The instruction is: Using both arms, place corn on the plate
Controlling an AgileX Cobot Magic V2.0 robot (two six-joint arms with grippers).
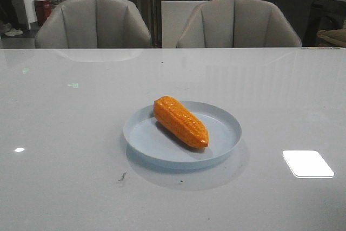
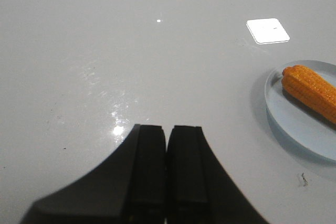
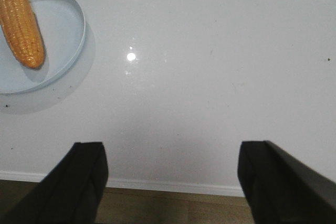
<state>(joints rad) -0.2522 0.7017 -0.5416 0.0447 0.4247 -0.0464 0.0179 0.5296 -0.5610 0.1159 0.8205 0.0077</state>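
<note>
One toy corn cob (image 1: 180, 121) lies slantwise in the pale blue plate (image 1: 227, 125), its blunt end over the far-left rim and its tapered tip toward the near right, so the placing looks done. The risk left is small: the cob is round and glossy, and that overhanging end could let it roll off the plate if a returning arm nudged the plate.

Both grippers are well clear of the plate. The left gripper (image 2: 168, 174) has its fingers pressed together with nothing between them; the right gripper (image 3: 170, 182) has its fingers spread wide, holding nothing, near the table's edge.

Around the plate the white table (image 1: 65, 133) is glossy, mirroring ceiling lights. Beyond the plate stand two grey chairs (image 1: 94, 22).
</note>
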